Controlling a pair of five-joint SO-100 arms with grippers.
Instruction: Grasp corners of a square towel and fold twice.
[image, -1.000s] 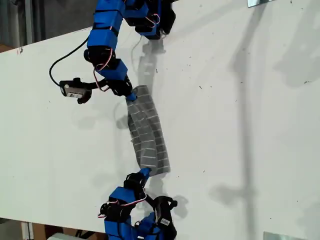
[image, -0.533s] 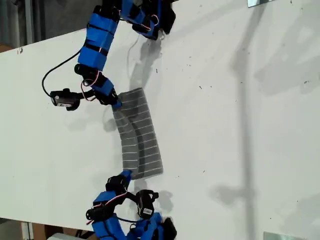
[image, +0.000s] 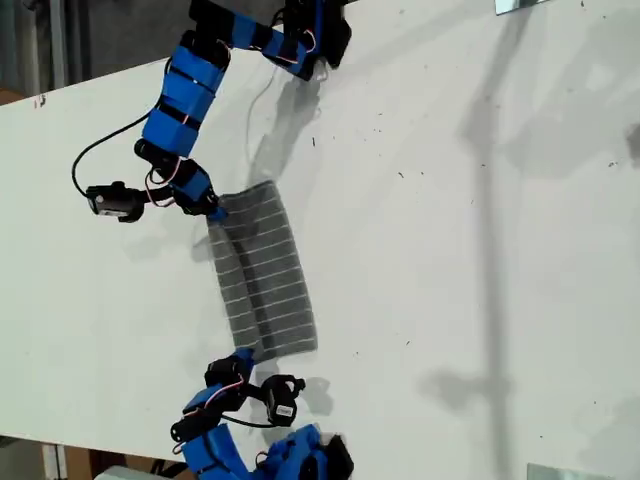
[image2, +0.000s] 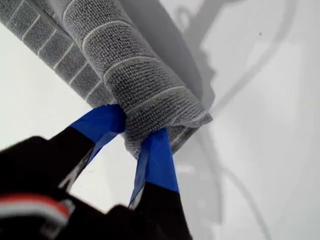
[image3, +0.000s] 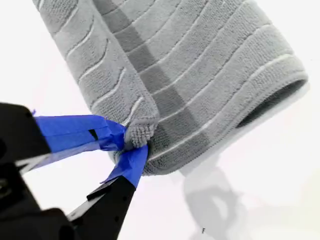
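Towel (image: 262, 272) stretched between end effectors, corners pinched in both.

A dark grey towel (image: 262, 272) with thin white stripes hung as a long folded band over the white table (image: 480, 250), running from the upper middle down toward the lower edge of the exterior view. At its upper end a blue-taped gripper (image: 213, 210) pinched a corner (image: 224, 213); that arm reached in from the top of the exterior view, a small black camera (image: 112, 200) trailing a cable beside it. At the lower end another gripper (image: 243, 356) clamped the towel's near corner (image: 252, 350). Long shadows crossed the table on the exterior view's right.
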